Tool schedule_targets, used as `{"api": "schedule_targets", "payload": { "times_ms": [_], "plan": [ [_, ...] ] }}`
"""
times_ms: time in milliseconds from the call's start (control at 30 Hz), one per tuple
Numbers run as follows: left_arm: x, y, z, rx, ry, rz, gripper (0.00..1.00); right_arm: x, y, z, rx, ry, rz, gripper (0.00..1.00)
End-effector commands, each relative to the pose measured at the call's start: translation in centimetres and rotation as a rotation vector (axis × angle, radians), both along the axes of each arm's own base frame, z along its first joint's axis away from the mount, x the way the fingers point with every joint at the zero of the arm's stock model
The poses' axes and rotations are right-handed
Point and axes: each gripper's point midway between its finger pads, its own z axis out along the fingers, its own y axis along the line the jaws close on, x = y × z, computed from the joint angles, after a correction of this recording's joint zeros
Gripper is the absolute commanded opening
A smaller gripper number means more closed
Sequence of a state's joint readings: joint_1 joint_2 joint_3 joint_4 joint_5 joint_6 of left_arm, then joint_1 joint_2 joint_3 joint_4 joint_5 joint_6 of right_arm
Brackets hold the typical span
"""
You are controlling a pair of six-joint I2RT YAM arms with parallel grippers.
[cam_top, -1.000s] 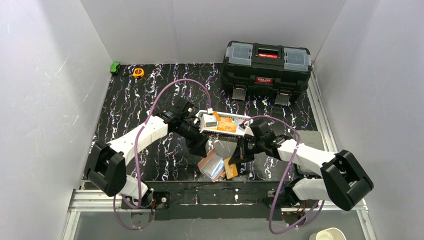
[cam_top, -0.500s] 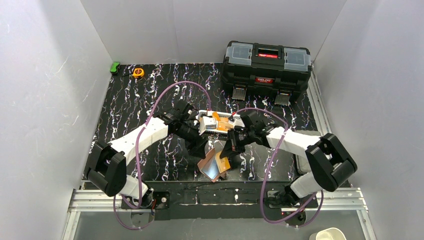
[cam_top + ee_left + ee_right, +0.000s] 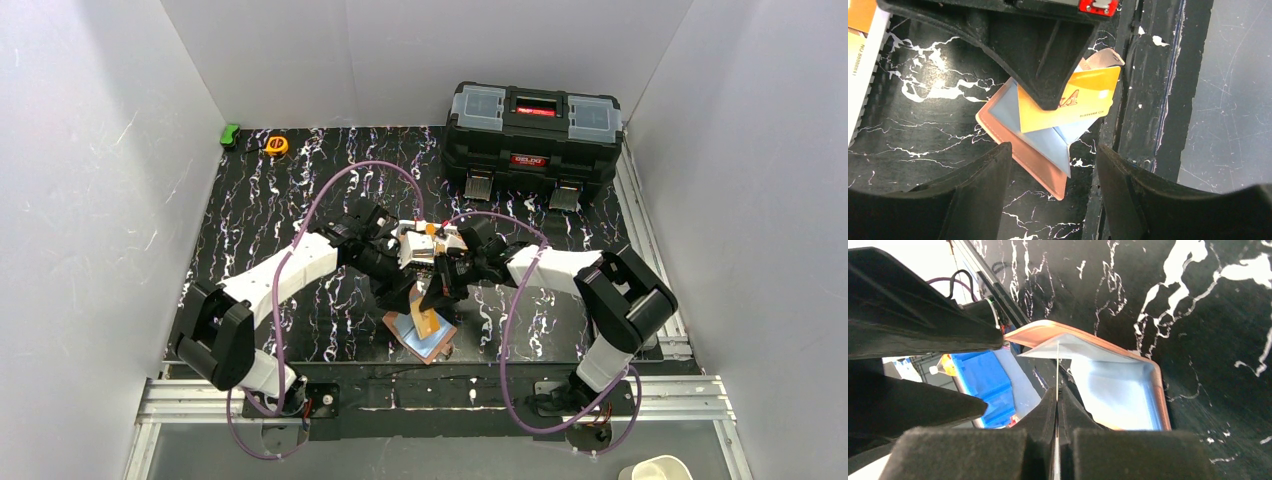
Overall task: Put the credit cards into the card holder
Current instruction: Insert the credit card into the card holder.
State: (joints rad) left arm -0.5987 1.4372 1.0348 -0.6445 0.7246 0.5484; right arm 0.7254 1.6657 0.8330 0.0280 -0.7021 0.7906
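The card holder (image 3: 415, 338) lies open near the table's front edge, salmon outside and light blue inside. My right gripper (image 3: 433, 292) is shut on an orange credit card (image 3: 430, 322) and holds it on edge over the holder's open face. In the right wrist view the card (image 3: 1057, 367) shows as a thin line running from the shut gripper (image 3: 1057, 405) to the holder (image 3: 1160, 390). My left gripper (image 3: 1053, 200) hangs open just above the holder (image 3: 1033, 160), with nothing between its fingers. From there the orange card (image 3: 1083, 97) shows under the right gripper's black finger (image 3: 1048, 55).
A white slotted basket (image 3: 420, 243) with more orange cards stands behind the two grippers. A black toolbox (image 3: 533, 125) sits at the back right. An orange tape measure (image 3: 277, 145) and a green item (image 3: 231, 134) lie at the back left. The table's metal front rail (image 3: 1143, 100) runs beside the holder.
My right arm has swung left, bringing the orange card from beside the holder to on edge over its open face. The left gripper has stayed in place, open.
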Motion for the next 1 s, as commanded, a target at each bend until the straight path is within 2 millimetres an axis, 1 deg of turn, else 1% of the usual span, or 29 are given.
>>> {"api": "schedule_targets", "payload": {
  "times_ms": [0, 167, 300, 467, 567, 667, 767, 833, 867, 967],
  "plan": [
    [-0.2, 0.1, -1.0, 0.026, 0.051, 0.008, 0.61, 1.4, 1.9, 1.7, 0.073, -0.057, -0.004, 0.01],
    [0.5, 0.9, -3.9, 0.093, 0.064, 0.029, 0.6, 1.2, 2.2, 1.0, 0.071, -0.044, -0.007, 0.01],
    [1.0, 2.0, -6.2, 0.152, 0.026, 0.013, 0.58, 1.3, 2.4, 0.5, 0.073, -0.033, -0.003, 0.01],
    [1.2, 3.1, -7.9, 0.196, 0.031, 0.013, 0.5, 0.7, 1.9, 0.5, 0.078, -0.037, 0.007, 0.01],
    [1.2, 3.2, -8.3, 0.202, 0.042, 0.014, 0.43, 0.2, 1.4, 1.0, 0.087, -0.048, 0.009, 0.01],
    [1.0, 3.1, -8.1, 0.194, 0.054, 0.017, 0.36, -0.2, 0.9, 1.7, 0.094, -0.064, 0.007, 0.01],
    [0.9, 3.0, -7.7, 0.186, 0.062, 0.018, 0.26, -1.0, 0.2, 2.0, 0.087, -0.064, 0.006, 0.01],
    [0.7, 2.9, -7.6, 0.182, 0.068, 0.019, 0.23, -1.6, -0.6, 2.1, 0.077, -0.063, -0.002, 0.01],
    [0.6, 2.9, -7.5, 0.179, 0.073, 0.019, 0.21, -2.2, -1.2, 1.8, 0.065, -0.056, -0.005, 0.01],
    [0.4, 2.9, -7.2, 0.171, 0.081, 0.021, 0.19, -3.5, -2.6, 1.5, 0.043, -0.046, -0.016, 0.01]
  ]
}}
